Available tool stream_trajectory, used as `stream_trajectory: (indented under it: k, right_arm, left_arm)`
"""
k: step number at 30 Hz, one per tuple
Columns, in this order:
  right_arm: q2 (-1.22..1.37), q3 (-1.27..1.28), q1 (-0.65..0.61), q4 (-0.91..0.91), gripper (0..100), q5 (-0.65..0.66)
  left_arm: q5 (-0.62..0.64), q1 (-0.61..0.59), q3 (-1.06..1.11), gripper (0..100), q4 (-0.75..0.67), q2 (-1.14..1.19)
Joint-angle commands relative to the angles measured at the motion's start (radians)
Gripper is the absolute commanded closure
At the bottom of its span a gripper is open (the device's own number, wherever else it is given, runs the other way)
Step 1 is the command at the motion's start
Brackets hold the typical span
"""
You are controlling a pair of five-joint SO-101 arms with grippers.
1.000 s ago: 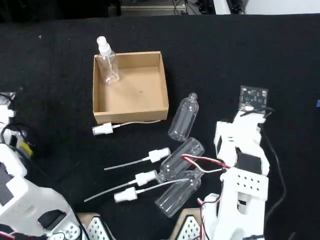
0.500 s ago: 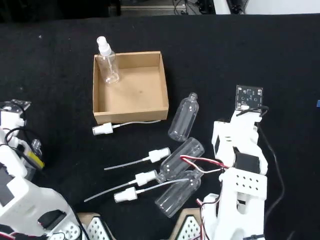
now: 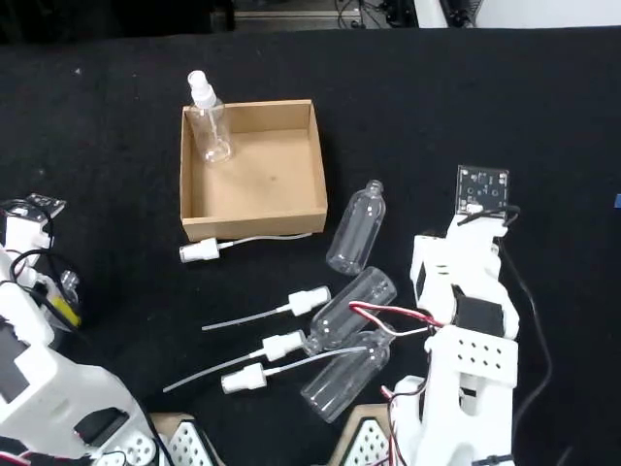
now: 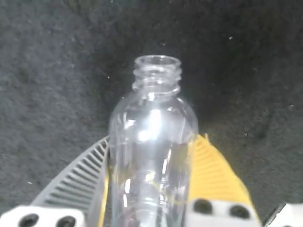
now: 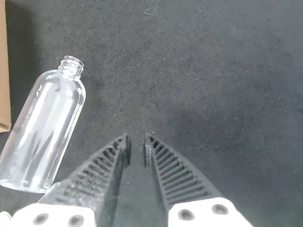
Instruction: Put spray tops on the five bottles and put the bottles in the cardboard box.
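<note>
An uncapped clear bottle (image 4: 151, 142) stands between the jaws of my left gripper (image 4: 154, 142), which is closing on it, neck pointing away over black cloth. In the high view that gripper (image 3: 58, 291) sits at the left edge. The cardboard box (image 3: 194, 194) has one capped bottle (image 3: 209, 121) leaning in its far corner. Three uncapped bottles (image 3: 357, 228) (image 3: 349, 306) (image 3: 344, 374) lie right of the box. Several spray tops (image 3: 199, 250) (image 3: 309, 299) (image 3: 283, 345) with long tubes lie beside them. My right gripper (image 5: 136, 142) is shut on nothing, near one lying bottle (image 5: 45, 132).
The right arm (image 3: 466, 311) is folded at the lower right, its red wires crossing the two nearest bottles. The box's edge (image 5: 4, 71) shows beside the lying bottle. Black cloth covers the whole table.
My left wrist has shifted a little to the right with the bottle in its jaws. The right arm's wrist moved slightly to the left, then held still.
</note>
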Motion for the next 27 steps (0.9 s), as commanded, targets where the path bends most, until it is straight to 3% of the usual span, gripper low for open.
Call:
stream_trajectory:
  k: [1, 7, 10, 14, 19, 27]
  right_arm:
    - [-0.035, -0.143, -0.017, 0.081, 95.9, 0.041]
    - [-0.027, -0.346, -0.164, 0.322, 95.9, 0.272]
    - [-0.025, -0.412, -0.316, 0.465, 95.6, 0.359]
    - [-0.025, -0.437, -0.588, 0.595, 87.6, 0.407]
    - [0.013, -0.446, -0.832, 0.577, 86.4, 0.405]
    - [0.381, -0.613, -1.034, 0.474, 86.1, 0.405]
  left_arm:
    - [-0.002, -0.01, -0.013, 96, 0.012, -0.055]
    - [0.117, 0.004, -0.013, 97, 0.005, -0.107]
    - [0.249, 0.041, -0.012, 97, 0.005, -0.192]
    - [0.431, 0.05, -0.001, 97, 0.003, -0.295]
    - [0.568, 0.025, -0.027, 97, 0.002, -0.275]
    - [0.574, -0.145, -0.263, 97, 0.009, -0.089]
